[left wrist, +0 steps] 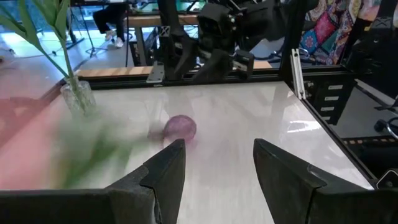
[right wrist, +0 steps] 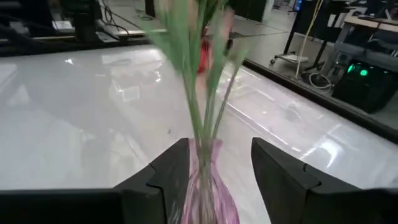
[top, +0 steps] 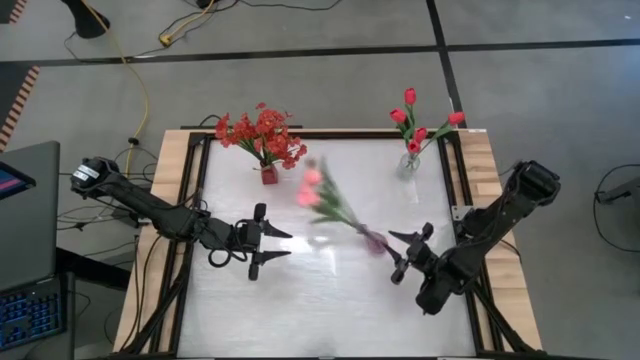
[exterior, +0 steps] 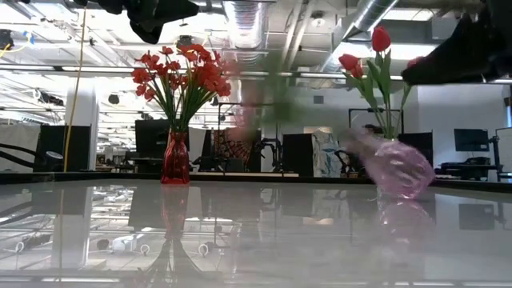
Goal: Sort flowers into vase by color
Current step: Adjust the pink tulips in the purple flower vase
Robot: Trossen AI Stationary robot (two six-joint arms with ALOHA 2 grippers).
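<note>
My left gripper [top: 288,245] hangs over the left half of the table [top: 300,310]. Its fingers are spread and hold nothing. It is well apart from all the flowers, so it waits.

At the back left stands the red vase [top: 268,174] with the bushy red sprays [top: 262,132]. It is upright and looks done.

In the middle is the pink vase [top: 373,238] with the pink tulips [top: 312,186]. It is not upright. It leans a lot, with the blooms pointing to the back left. I think it is tipping over.

My right gripper [top: 398,255] is just beside that vase. Its fingers are spread too, but not around the vase neck, and I see gaps, so they pinch nothing.

At the back right the clear vase [top: 408,165] holds the red tulips [top: 415,118], upright.

To do this step well, I should catch the pink vase first. I would close my right fingers softly on the neck, low down, not on the thin stems. Then I would lift it straight up slowly and open only when the bottom sits flat. The table looks shiny, so the vase may slide. I must keep away from the clear vase.
</note>
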